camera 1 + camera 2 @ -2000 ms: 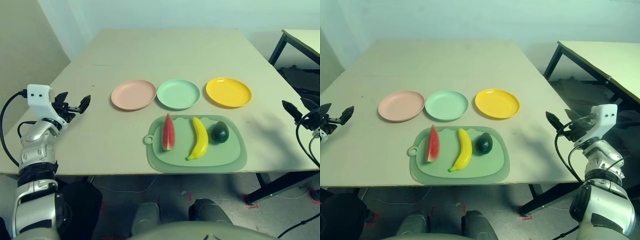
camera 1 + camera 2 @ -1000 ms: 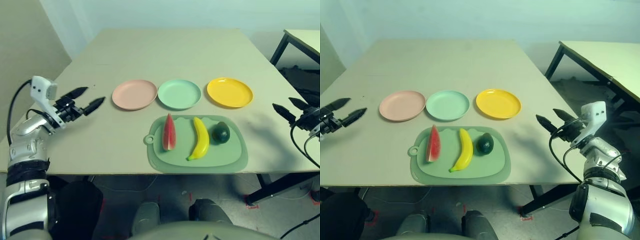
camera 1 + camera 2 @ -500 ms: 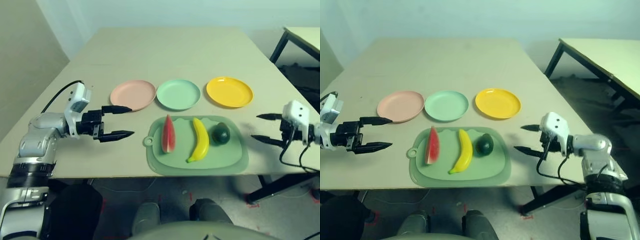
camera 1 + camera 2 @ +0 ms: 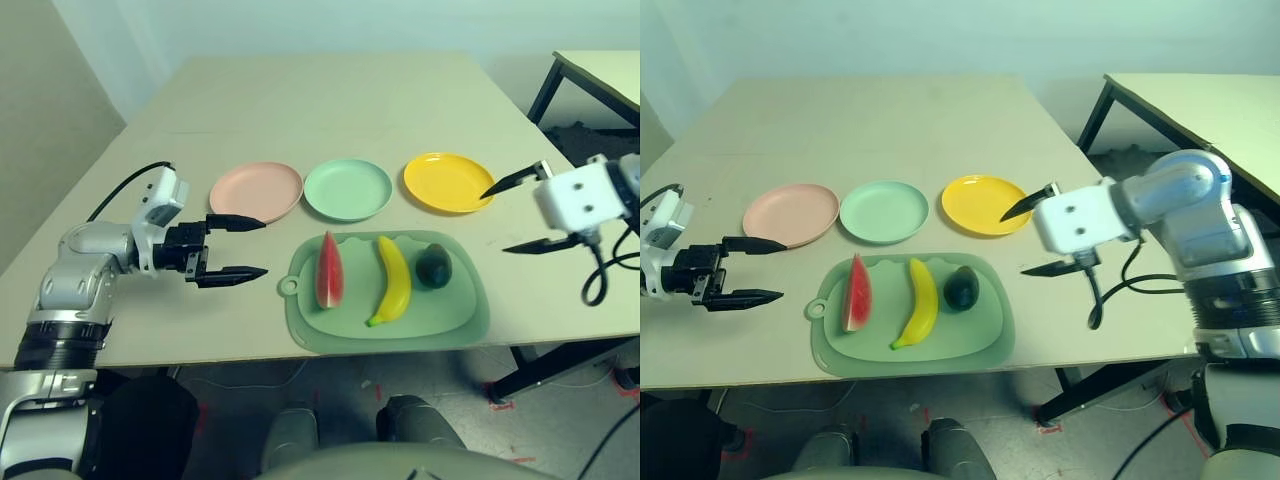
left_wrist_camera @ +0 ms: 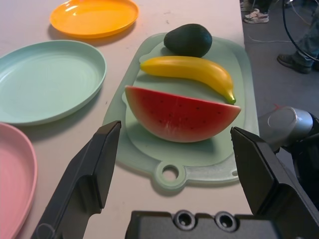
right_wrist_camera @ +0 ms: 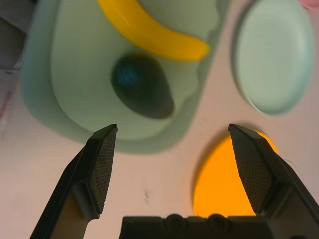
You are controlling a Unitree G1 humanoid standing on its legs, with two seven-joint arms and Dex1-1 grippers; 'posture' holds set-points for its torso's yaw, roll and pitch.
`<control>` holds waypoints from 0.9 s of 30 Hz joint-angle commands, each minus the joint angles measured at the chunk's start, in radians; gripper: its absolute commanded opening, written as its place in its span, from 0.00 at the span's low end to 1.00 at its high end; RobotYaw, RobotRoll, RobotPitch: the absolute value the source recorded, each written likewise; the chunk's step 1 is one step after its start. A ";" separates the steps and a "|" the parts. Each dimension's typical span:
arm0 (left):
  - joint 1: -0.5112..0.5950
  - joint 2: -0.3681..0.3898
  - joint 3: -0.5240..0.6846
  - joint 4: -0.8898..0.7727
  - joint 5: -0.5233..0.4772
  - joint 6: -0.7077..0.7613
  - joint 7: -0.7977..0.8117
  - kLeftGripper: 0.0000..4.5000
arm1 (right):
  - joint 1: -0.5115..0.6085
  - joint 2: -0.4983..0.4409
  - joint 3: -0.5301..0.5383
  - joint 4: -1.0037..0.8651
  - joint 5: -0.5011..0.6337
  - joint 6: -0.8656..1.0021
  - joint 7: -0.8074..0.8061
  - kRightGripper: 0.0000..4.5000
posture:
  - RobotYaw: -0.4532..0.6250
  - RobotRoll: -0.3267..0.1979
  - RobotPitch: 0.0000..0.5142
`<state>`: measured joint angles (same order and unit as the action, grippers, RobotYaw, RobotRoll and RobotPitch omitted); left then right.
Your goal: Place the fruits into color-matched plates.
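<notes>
While all three toy fruits lie on the soft green rounded mat (image 4: pixel 400 320), the red watermelon wedge with green rind (image 4: pixel 328 272) at nine o'clock suits the spread left gripper (image 4: pixel 232 247), level beside it. It should straddle the wedge's flat faces, then lift toward the pale pink round plastic plate (image 4: pixel 256 192) at eleven o'clock on the counter (image 4: pixel 330 100). The right gripper (image 4: pixel 1032 241) hangs spread near the small dark green avocado (image 4: pixel 961 288).

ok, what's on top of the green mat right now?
Three toy fruits on the green rounded-rectangle mat: red watermelon wedge, curved yellow banana, dark green avocado. All lie uncovered; what is beneath them cannot be seen.
</notes>
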<state>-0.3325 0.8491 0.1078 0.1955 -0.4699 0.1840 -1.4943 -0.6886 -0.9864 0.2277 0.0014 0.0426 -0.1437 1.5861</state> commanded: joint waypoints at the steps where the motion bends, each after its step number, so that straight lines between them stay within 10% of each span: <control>1: -0.010 -0.003 -0.009 -0.003 0.010 -0.007 0.008 0.99 | -0.079 0.048 0.051 0.014 -0.054 -0.077 -0.019 1.00 | 0.44 0.62 0.00; 15: -0.015 -0.007 -0.011 -0.018 0.012 -0.021 0.036 0.99 | -0.207 0.118 0.354 0.265 -0.154 -0.438 0.028 1.00 | 0.48 0.62 0.00; 27: -0.013 0.014 0.002 -0.001 0.010 -0.028 0.035 0.99 | -0.217 0.213 0.382 0.362 -0.215 -0.451 0.028 1.00 | 0.49 0.62 0.00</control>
<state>-0.3433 0.8551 0.1039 0.1934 -0.4663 0.1611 -1.4588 -0.9005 -0.7803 0.5940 0.3489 -0.1571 -0.5900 1.6091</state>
